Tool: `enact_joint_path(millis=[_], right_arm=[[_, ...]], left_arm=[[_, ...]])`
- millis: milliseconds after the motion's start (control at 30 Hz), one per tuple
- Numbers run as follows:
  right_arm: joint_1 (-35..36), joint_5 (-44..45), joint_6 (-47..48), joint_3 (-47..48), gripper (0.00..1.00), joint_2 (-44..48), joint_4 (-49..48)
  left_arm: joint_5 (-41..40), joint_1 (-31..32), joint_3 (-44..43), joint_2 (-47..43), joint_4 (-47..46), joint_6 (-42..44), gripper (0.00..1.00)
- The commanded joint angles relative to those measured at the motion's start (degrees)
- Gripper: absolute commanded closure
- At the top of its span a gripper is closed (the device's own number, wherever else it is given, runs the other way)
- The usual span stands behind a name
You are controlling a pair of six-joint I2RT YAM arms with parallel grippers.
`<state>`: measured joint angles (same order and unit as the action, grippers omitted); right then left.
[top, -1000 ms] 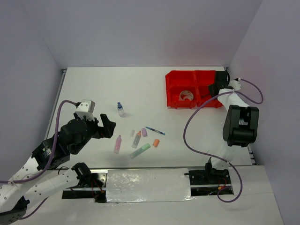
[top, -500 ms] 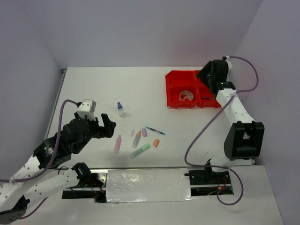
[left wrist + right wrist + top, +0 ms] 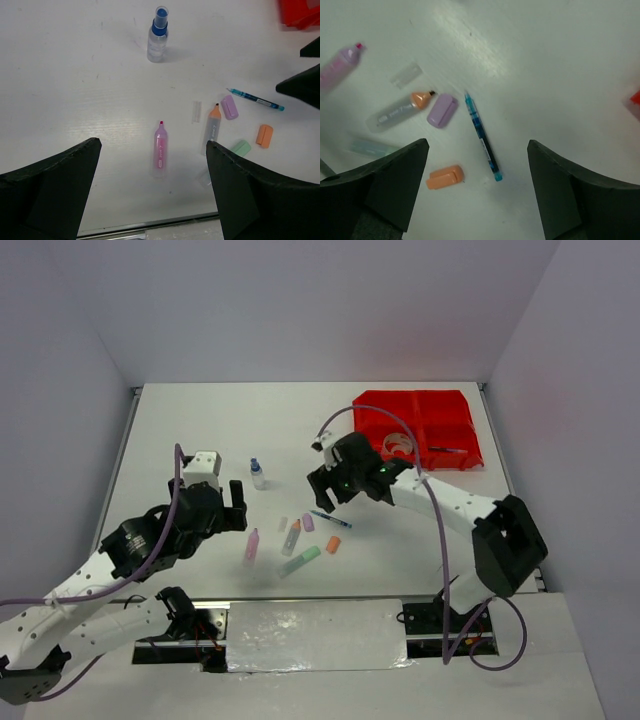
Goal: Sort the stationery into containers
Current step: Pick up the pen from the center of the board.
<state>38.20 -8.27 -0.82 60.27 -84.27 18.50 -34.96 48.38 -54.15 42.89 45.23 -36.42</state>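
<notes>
Both hang empty, jaws apart: left gripper (image 3: 238,508) by the pink highlighter (image 3: 160,145), right gripper (image 3: 323,490) above the blue pen (image 3: 482,136), near-left of the containers (image 3: 358,425). An off-centre pinch could roll the pen.

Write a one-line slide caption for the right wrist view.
Open right gripper hovers over blue pen, purple cap and orange cap.

White tabletop (image 3: 200,420), pale lilac walls (image 3: 300,300) on three sides, even soft light; silvery sheet (image 3: 315,635) at near edge
</notes>
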Motion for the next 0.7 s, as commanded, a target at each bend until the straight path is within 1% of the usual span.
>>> enact_joint_path(millis=[0,67,100,133,233,300,333,367,467,533,667], right_arm=[[2.5,1.9,6.6,1.3,0.13,-3.8,4.0],[3.2,3.3,6.9,1.3,0.17,-4.9,4.3],[3.5,3.7,7.4,1.6,0.21,-6.7,4.8],[3.7,4.1,7.8,1.8,0.30,-7.6,5.3],[5.6,6.2,8.5,2.7,0.39,-11.1,8.3],[6.0,6.4,8.8,3.0,0.41,-12.8,8.6],[6.1,5.1,9.1,3.0,0.44,-13.1,8.5],[6.1,5.0,9.2,2.9,0.44,-13.6,8.4],[6.2,5.9,9.2,3.0,0.48,-15.0,8.0],[6.2,7.1,9.2,3.3,0.53,-15.5,7.4],[6.2,7.8,9.9,3.7,0.57,-16.2,6.3]], left_arm=[[-3.3,0.2,-2.2,-0.1,1.4,-2.2,0.01],[-3.2,0.2,-1.7,-0.9,1.6,-2.2,0.01],[-2.5,0.2,-1.3,-1.2,1.2,-1.7,0.01],[-2.0,0.3,-1.1,-1.6,0.1,-1.4,0.01],[-0.1,0.3,-0.7,-1.9,-1.1,-0.1,0.01],[0.8,0.3,-0.7,-1.3,-1.2,0.4,0.01],[1.3,0.3,-0.8,-1.1,-1.2,0.5,0.01],[1.5,0.3,-0.9,-0.5,-1.1,0.7,0.01],[2.0,0.3,-1.0,-0.1,-1.2,0.9,0.01],[2.4,0.3,-0.9,-0.3,-1.4,1.2,0.01],[3.1,0.3,-0.6,-0.4,-1.9,1.7,0.01]])
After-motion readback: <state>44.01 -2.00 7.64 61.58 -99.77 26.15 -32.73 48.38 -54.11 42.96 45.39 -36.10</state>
